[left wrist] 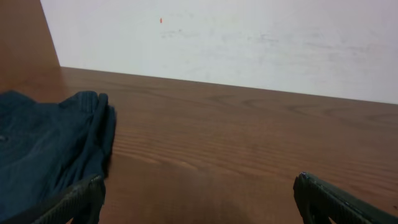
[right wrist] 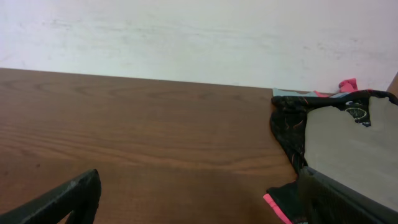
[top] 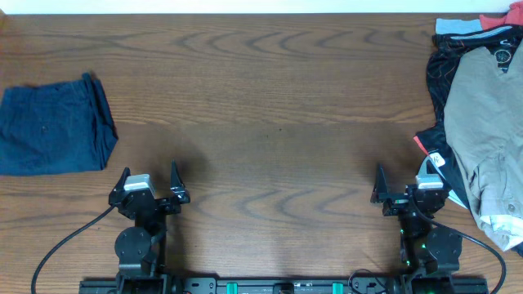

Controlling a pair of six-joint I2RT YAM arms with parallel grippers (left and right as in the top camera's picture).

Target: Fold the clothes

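While parked low in frame, spread wide, gripping nothing: left tool (top: 149, 174), right tool (top: 408, 176).
Heaped unfolded at right edge of bench (top: 270, 106), atop black jersey (top: 443, 69), just beside right tool: khaki shorts (top: 490, 122); at left edge, navy garment (top: 49, 131).

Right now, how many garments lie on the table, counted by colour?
navy blue garment: 1
khaki shorts: 1
black printed jersey: 1
light blue garment: 1
pink garment: 1
Total: 5 that can be told apart; the shorts and jersey overlap, so more may be hidden beneath.
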